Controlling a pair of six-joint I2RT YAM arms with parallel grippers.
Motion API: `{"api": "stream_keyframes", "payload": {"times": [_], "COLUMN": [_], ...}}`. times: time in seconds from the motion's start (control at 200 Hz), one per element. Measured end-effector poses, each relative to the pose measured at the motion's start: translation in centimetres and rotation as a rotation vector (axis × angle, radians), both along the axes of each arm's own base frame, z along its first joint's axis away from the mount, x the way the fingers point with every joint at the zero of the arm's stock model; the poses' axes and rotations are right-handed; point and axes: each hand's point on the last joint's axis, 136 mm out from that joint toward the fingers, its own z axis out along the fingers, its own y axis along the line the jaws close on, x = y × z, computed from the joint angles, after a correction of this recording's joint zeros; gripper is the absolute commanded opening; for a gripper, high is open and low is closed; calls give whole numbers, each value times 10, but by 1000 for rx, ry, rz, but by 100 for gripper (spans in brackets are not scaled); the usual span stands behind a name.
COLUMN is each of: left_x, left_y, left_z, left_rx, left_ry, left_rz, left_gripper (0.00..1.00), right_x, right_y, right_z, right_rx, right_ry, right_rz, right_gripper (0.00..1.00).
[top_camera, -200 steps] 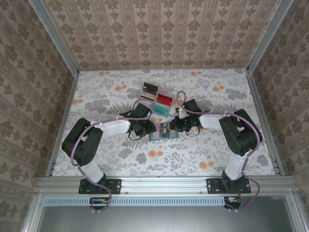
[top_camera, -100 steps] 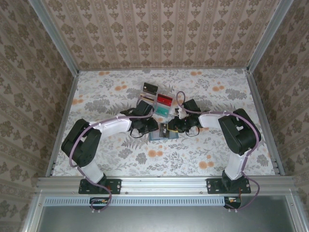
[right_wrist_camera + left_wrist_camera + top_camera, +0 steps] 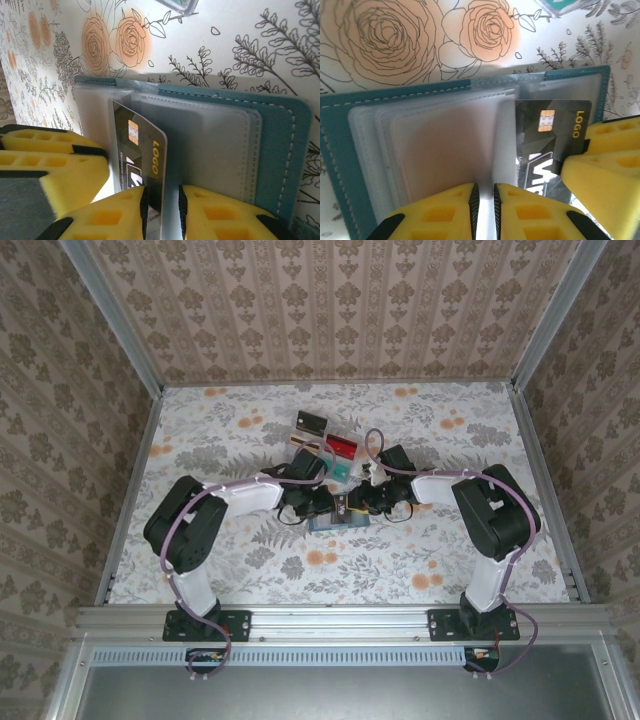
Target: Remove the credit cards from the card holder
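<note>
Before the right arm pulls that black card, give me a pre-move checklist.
1. black card between the fingers of the right gripper: ok.
2. Card fully out of the sleeves: cannot tell.
3. card holder open, flat on the table: ok.
4. left gripper over the sleeves, jaws nearly together: ok.
5. Other cards inside: cannot tell, sleeves frosted.

Illumination is bright, diffuse and even, from overhead. In the top view the arms (image 3: pixel 250 495) cast only short, soft shadows on the bench (image 3: pixel 230 570). In the wrist views, the pads of the left gripper (image 3: pixel 484 205) and right gripper (image 3: pixel 161 210) are out of focus at the lower edge. The card holder (image 3: pixel 340 150) sleeves show milky glare. The print on the black card (image 3: pixel 555 120) is sharp.
</note>
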Motion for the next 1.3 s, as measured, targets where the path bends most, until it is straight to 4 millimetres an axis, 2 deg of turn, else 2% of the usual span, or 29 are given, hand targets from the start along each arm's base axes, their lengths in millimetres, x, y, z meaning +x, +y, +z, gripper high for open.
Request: {"api": "stream_keyframes", "payload": {"times": [0.2, 0.365, 0.49, 0.69, 0.82, 0.885, 0.95, 1.07, 1.175, 1.3], "left_x": [0, 0, 0, 1, 7, 14, 24, 46, 55, 66], "left_y": [2, 3, 3, 9, 21, 24, 26, 23, 25, 25], "left_z": [-1, -3, -3, 3, 12, 24, 44, 97, 132, 164], "left_rx": [16, 18, 17, 27, 26, 7, -28, -142, -244, -370], "left_ry": [-2, -4, -10, -20, -32, -53, -93, -196, -260, -319], "left_rz": [4, 6, 7, 5, 7, 5, 1, -4, -6, -25], "left_gripper": [15, 15, 19, 27, 37, 43, 51, 64, 74, 75], "right_x": [1, 2, 3, -1, -6, -3, -1, 4, 11, 25], "right_y": [0, 2, 3, -6, -18, -21, -23, -20, -14, -2], "right_z": [0, 0, 1, 23, 45, 63, 79, 106, 129, 163], "right_rx": [4, 16, 30, 23, 18, 31, 47, 102, 160, 252], "right_ry": [1, 2, -4, -78, -164, -222, -275, -327, -357, -399], "right_rz": [-5, -14, -18, -37, -38, -34, -31, -12, 3, 19], "right_gripper": [26, 14, 7, 3, 2, 2, 1, 1, 1, 1]}}
